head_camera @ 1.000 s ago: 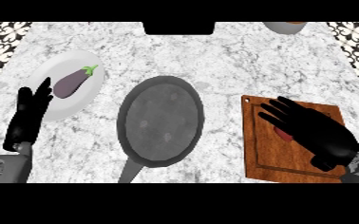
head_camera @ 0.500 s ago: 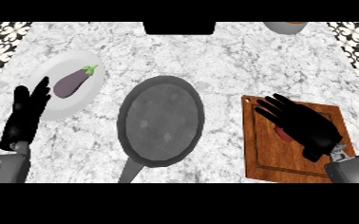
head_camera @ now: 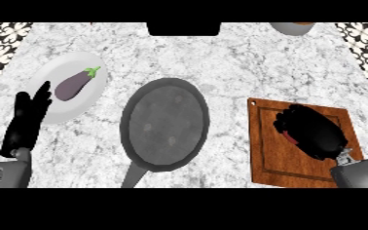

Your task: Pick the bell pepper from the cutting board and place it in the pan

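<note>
- The black right hand lies on the brown wooden cutting board, at the right of the grey marble table.
- Its fingers are curled down over the red bell pepper. Only a thin red strip of it shows under the hand.
- The round dark grey pan sits in the middle of the table, just left of the board, with nothing in it.
- The black left hand rests at the left, fingers straight and pointing up, holding nothing.
- It overlaps the edge of the white round plate with a purple eggplant on it.
</note>
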`<state>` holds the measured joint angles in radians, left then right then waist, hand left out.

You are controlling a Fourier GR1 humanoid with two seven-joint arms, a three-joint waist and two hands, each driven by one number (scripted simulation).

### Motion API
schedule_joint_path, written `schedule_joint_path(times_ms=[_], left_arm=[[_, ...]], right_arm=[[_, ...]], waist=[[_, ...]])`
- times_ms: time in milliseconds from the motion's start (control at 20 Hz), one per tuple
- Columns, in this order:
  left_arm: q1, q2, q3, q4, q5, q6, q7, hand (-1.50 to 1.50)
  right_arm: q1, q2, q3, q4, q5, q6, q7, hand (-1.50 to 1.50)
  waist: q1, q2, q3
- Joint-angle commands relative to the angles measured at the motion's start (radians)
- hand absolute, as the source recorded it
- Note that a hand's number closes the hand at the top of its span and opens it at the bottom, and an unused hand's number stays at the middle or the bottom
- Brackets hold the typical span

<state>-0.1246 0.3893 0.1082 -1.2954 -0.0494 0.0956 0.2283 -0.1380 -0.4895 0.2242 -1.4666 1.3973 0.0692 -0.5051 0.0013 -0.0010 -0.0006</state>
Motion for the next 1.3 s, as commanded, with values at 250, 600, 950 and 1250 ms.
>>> schedule_joint_path(times_ms=[250, 600, 950, 1250], left_arm=[[0.023, 0.016, 0.041, -0.031, 0.009, -0.021, 0.03, 0.0], [0.071, 0.004, 0.05, -0.051, 0.003, 0.001, 0.012, 0.0], [0.074, 0.007, 0.053, -0.032, 0.012, -0.029, -0.004, 0.0], [0.019, -0.018, 0.026, -0.064, -0.017, -0.025, 0.043, 0.0]], right_arm=[[0.173, 0.112, -0.099, -0.093, -0.042, 0.126, 0.199, 1.5], [0.442, 0.294, -0.186, -0.368, -0.142, 0.235, 0.467, 1.5], [0.513, 0.441, -0.066, -0.788, -0.188, 0.079, 0.468, 1.5], [0.496, 0.48, 0.082, -0.982, -0.142, 0.224, 0.59, 1.5]], waist=[[-0.034, -0.007, -0.001], [-0.056, -0.013, -0.002], [-0.028, -0.009, -0.001], [-0.007, -0.001, 0.0]])
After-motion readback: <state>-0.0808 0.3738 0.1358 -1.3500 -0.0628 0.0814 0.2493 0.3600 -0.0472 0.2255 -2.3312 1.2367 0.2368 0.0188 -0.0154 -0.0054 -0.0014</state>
